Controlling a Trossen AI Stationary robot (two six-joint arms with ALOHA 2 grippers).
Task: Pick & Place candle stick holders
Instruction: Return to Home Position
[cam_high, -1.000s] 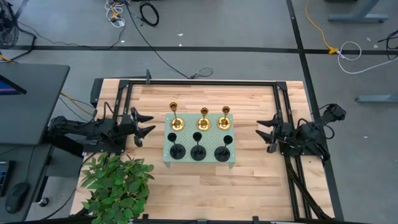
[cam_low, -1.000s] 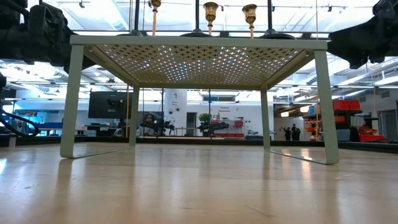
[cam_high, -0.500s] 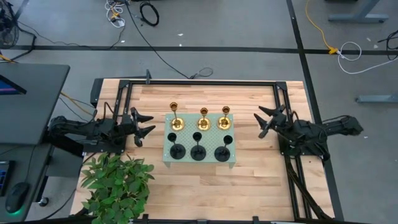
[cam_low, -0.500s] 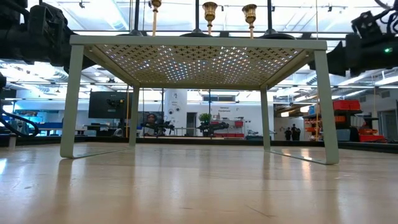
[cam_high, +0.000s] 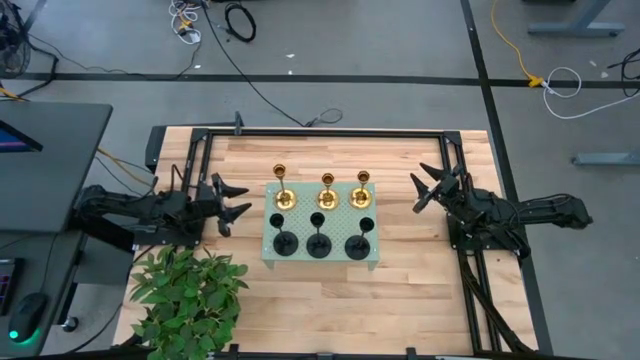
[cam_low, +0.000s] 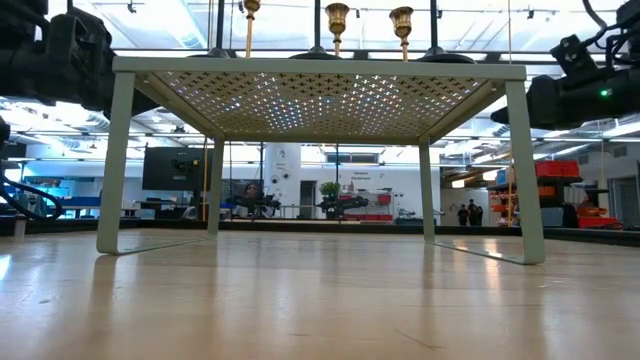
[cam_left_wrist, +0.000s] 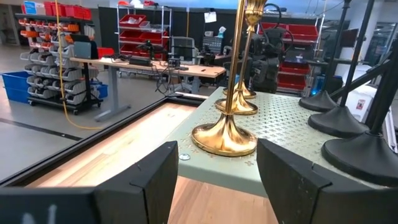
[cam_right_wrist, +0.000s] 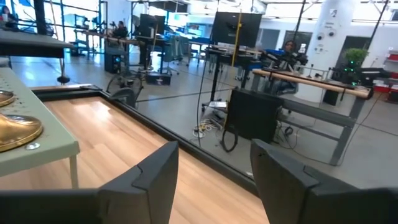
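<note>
At the near left corner of the wooden table (cam_high: 330, 310) a leafy green plant (cam_high: 188, 293) spreads over the edge. Behind it, mid-table, a pale green perforated shelf (cam_high: 301, 226) stands on four legs and carries all six candle stick holders, upright. Three black holders (cam_high: 318, 243) form the near row and three gold holders (cam_high: 326, 196) the far row, each gold one straight behind a black one. The left gripper (cam_high: 237, 199) hovers just beside the shelf's left end at shelf-top height, its fingers (cam_left_wrist: 155, 180) half open and empty. The right gripper (cam_high: 417, 193) hangs near the shelf's right end but clearly apart from it, also half open and holding nothing, angled past the shelf's far corner. Beyond the table lie grey floor (cam_high: 400, 50) and loose cables (cam_high: 240, 20). Farther off, racks of red storage bins (cam_left_wrist: 140, 28) show in the room; any labels on them are too small to read.
</note>
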